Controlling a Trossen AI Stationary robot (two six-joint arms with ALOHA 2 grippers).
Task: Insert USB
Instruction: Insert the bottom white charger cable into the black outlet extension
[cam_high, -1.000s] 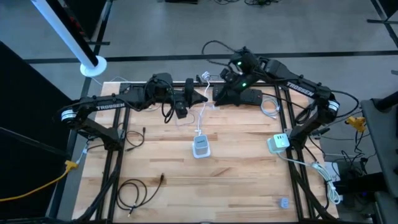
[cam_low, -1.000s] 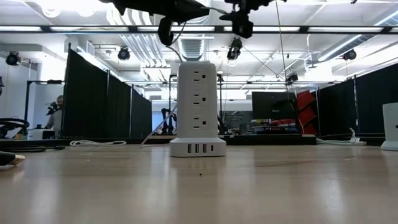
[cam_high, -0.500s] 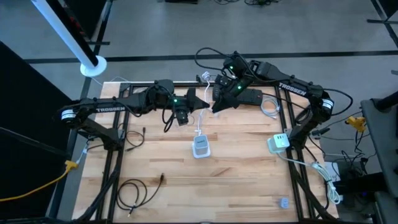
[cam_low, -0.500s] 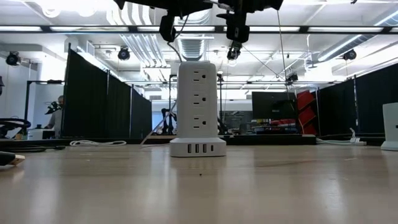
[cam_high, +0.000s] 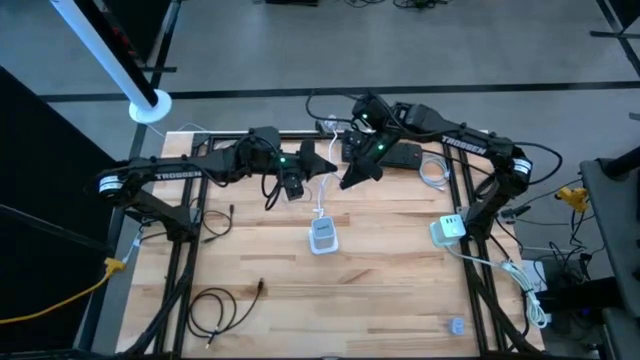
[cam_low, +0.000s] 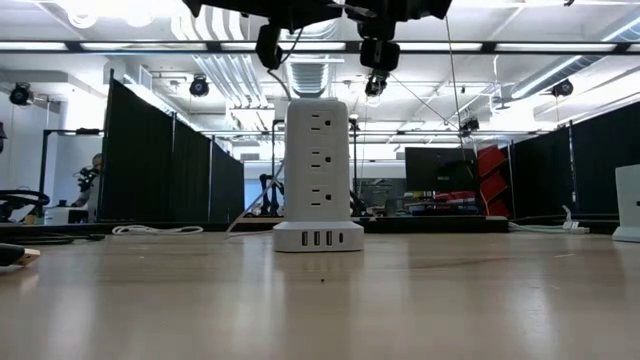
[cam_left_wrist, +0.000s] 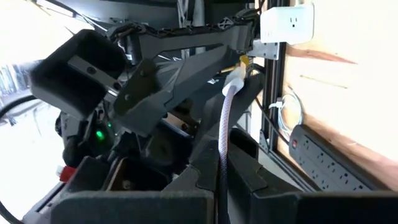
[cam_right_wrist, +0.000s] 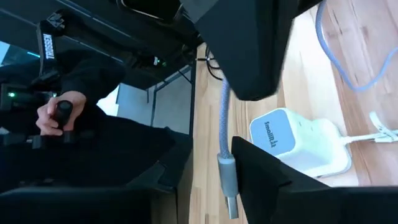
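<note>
Both arms are up over the far side of the table (cam_high: 400, 300), grippers nearly meeting above the white power tower (cam_high: 322, 235). Left gripper (cam_high: 322, 163) is fully clamped on the braided USB cable (cam_left_wrist: 225, 130); the cable runs out between its fingers toward the right arm. Right gripper (cam_high: 350, 178) is partly closed around the same cable's plug end. In the right wrist view the cable comes in from the left gripper and the metal USB plug (cam_right_wrist: 227, 180) points back in between the right gripper's fingers, bare. Can't tell whether the pads are actually squeezing it. Plug is in the air, above and slightly behind the tower, well clear of the USB ports (cam_low: 318, 238) along its base. Tower stands upright mid-table.
</note>
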